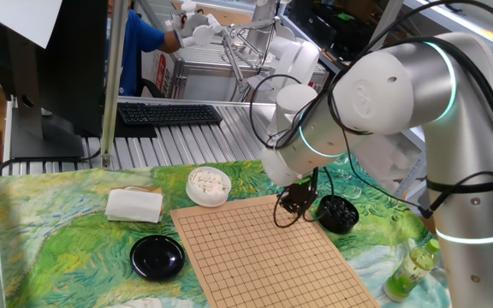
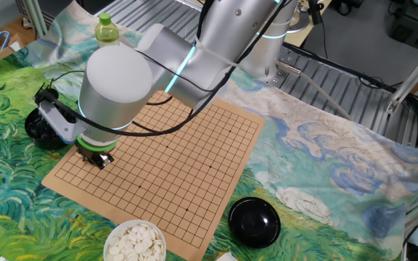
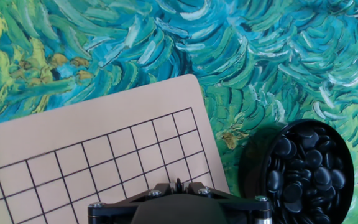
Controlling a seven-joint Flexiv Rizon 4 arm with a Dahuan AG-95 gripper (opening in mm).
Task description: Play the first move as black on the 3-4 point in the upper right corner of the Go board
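Black stones (image 3: 303,165) in bowl (image 3: 248,163), right of tool (image 3: 178,184)

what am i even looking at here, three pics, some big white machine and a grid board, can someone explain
It is a robot arm at a table, set up to play Go. Two pictures come from fixed cameras on different sides of the table; the third comes from a camera on the arm's hand, looking down along its fingers.

On a painted green-blue cloth lies the Go board, with no stones on it. Beside it are a bowl of black stones, a bowl of white stones, a black lid, a folded white cloth and a green bottle.

The gripper hangs low over the board corner near the black bowl. Whether it holds a stone cannot be seen.
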